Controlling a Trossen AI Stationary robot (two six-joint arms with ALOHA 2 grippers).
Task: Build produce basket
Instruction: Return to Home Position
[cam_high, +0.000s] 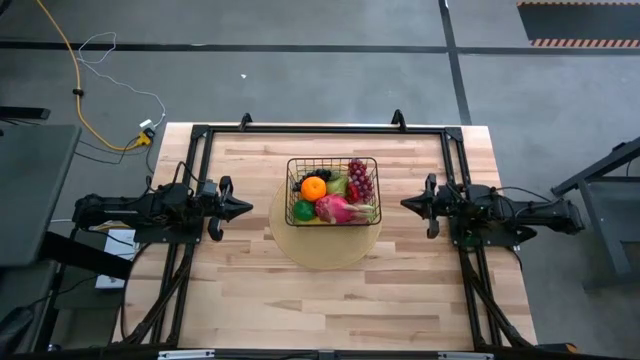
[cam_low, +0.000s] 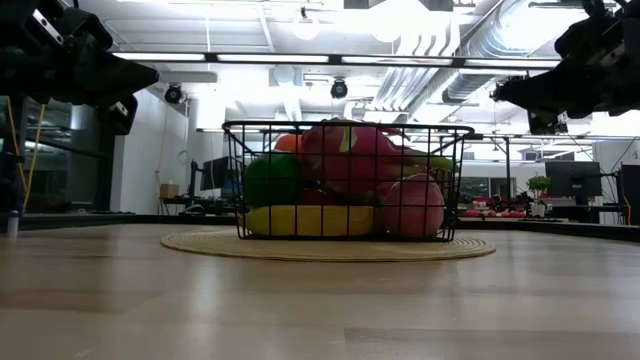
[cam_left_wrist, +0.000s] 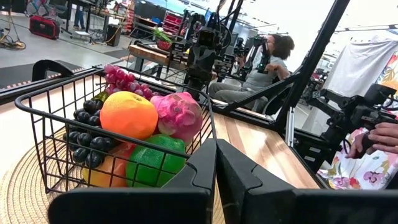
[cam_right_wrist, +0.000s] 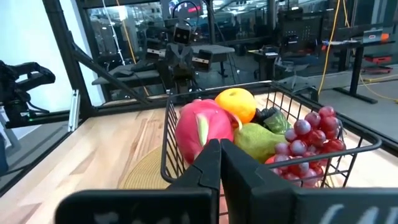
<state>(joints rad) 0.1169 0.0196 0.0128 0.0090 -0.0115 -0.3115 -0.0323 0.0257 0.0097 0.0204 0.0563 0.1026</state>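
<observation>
So, high view: the basket (cam_high: 332, 160) sits mid-counter (cam_high: 300, 300) on a round woven mat (cam_high: 325, 252), with the produce (cam_high: 333, 200) all inside it. No fruit is left loose on the wood, so the filling looks done.
High view, arms: the left end effector (cam_high: 243, 207) and right end effector (cam_high: 408, 204) are on opposite sides of the basket. Both point at it and are well apart from it, which reads as a parked resting pose, clear of the load.
Low view: the basket stands flat and upright on the mat. The banana (cam_low: 310, 220) lies along the bottom and the green ball (cam_low: 272, 180) is above it. Fruit is heaped to about rim height, and both arms hang above counter level off to the sides.
Left wrist view: its fingers (cam_left_wrist: 199, 180) are pressed together with nothing between them. Past them are the orange (cam_left_wrist: 129, 115), dragon fruit (cam_left_wrist: 179, 115) and purple grapes (cam_left_wrist: 87, 134) behind the wire. A person (cam_left_wrist: 273, 62) sits in the room behind.
Right wrist view: these fingers (cam_right_wrist: 205, 168) are pinched closed and empty too. The pear (cam_right_wrist: 258, 140) and red grapes (cam_right_wrist: 308, 134) sit on the near side of the pile.
Guess: with nothing held and nothing left to fetch, closed jaws make sense for parking.
</observation>
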